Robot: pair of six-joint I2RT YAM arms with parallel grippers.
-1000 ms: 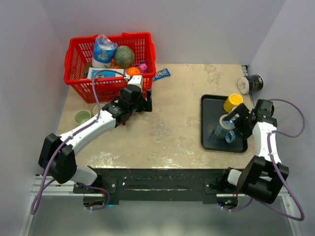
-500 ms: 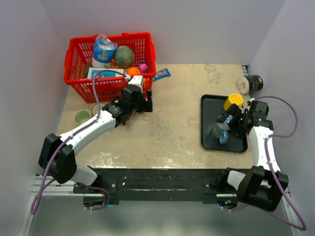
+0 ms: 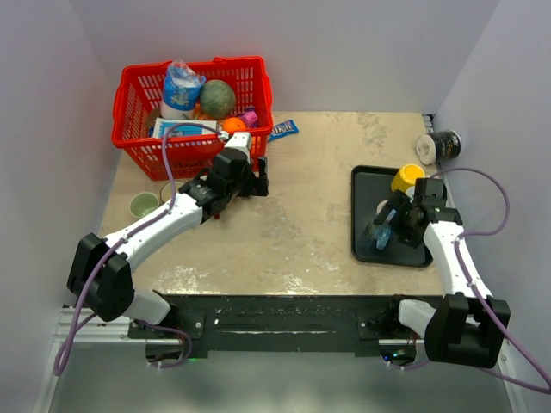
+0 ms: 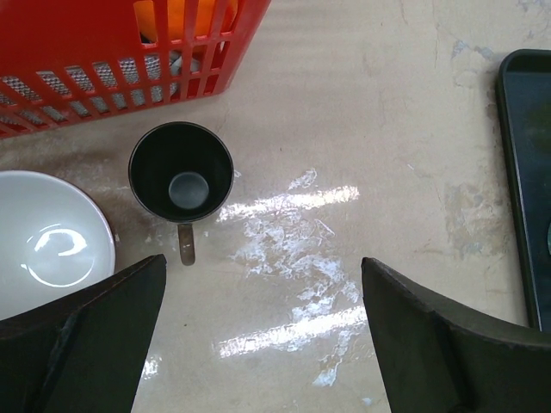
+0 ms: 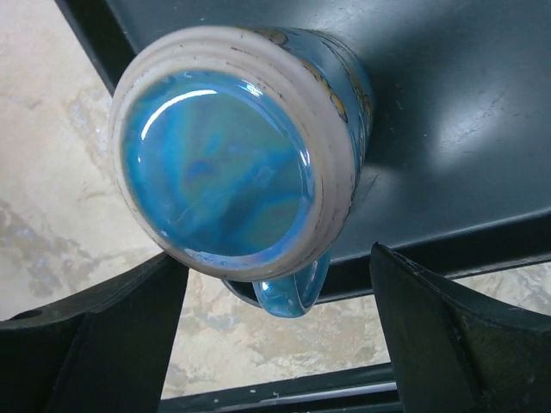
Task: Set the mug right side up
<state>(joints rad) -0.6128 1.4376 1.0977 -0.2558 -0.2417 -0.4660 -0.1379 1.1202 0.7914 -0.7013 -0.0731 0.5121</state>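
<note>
The mug (image 5: 224, 155) is glazed blue and stands upside down on the black tray (image 5: 465, 129), base up and handle toward the tray's near edge. In the top view the mug (image 3: 381, 232) sits at the tray's left part. My right gripper (image 5: 275, 284) is open with one finger on each side of the mug. A gap shows between the right finger and the mug wall. My left gripper (image 4: 263, 275) hangs open over bare tabletop by the red basket (image 3: 138, 95), far from the mug.
A yellow cup (image 3: 406, 178) stands on the tray (image 3: 366, 185) behind the mug. A dark tin (image 3: 441, 146) lies at the back right. Near my left gripper (image 3: 258, 176) are a small dark metal cup (image 4: 181, 168), a white bowl (image 4: 47, 249) and a green cup (image 3: 143, 205).
My right gripper has shifted left along the tray and come down around the mug, its fingers narrowing slightly. The left arm has not moved.
</note>
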